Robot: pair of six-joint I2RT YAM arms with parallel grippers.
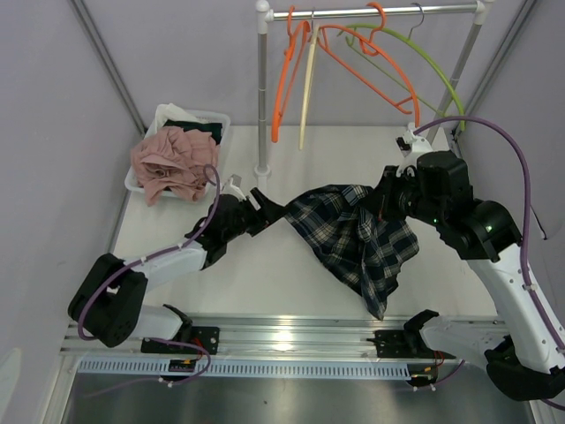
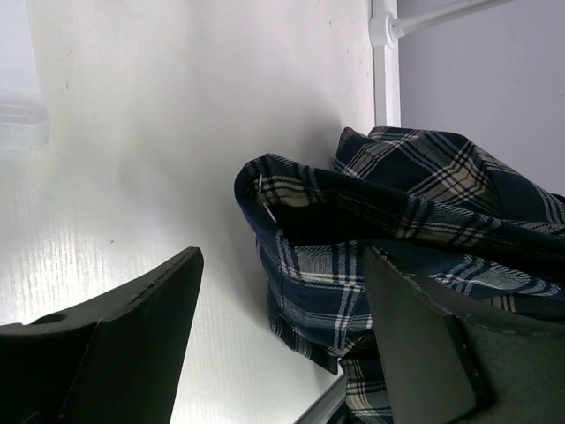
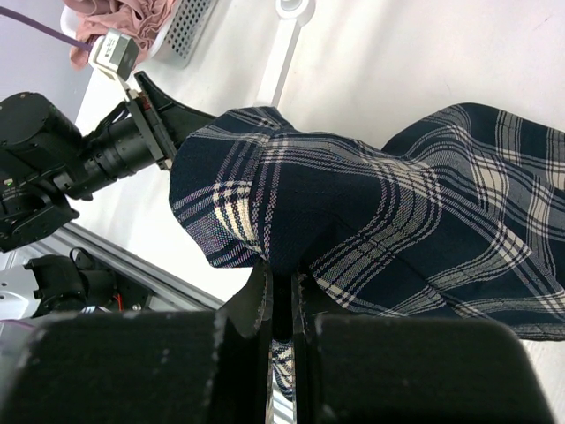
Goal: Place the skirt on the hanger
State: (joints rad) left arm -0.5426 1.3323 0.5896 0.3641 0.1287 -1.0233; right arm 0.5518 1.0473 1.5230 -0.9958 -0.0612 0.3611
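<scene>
Right gripper (image 3: 281, 287) is clamped on a fold of the navy-and-white plaid cloth skirt (image 3: 371, 212). The fabric is pinched right at its fingertips, and the rest drapes ahead of and below the jaws. Left gripper (image 2: 282, 265) is released, jaws wide, nothing between the pads. The skirt's free corner sits just ahead of its fingertips and runs behind one finger in the wrist view; can't tell if it touches. From above, the skirt is strung between the two tools with the top edge raised off the white tabletop (image 1: 265, 265) and the bulk sagging below the right gripper. Can't tell if the hem rests on the table. My read: we're at the second-grasp step, getting a two-point hold on the top edge, with no hanger engaged yet. For the next move, the left gripper needs to push forward until that corner lies between its pads, then close on the edge only, not a bunch. After that, both tools lift and spread the skirt. The white mesh basket (image 1: 216, 119) with a crumpled pink garment (image 1: 168, 163) sits off to the left gripper's outer side, well apart. Well beyond both tools, past the right gripper, orange plastic hangers (image 1: 279, 124) plus cream and green ones hang on the silver metal rail (image 1: 353, 12).
</scene>
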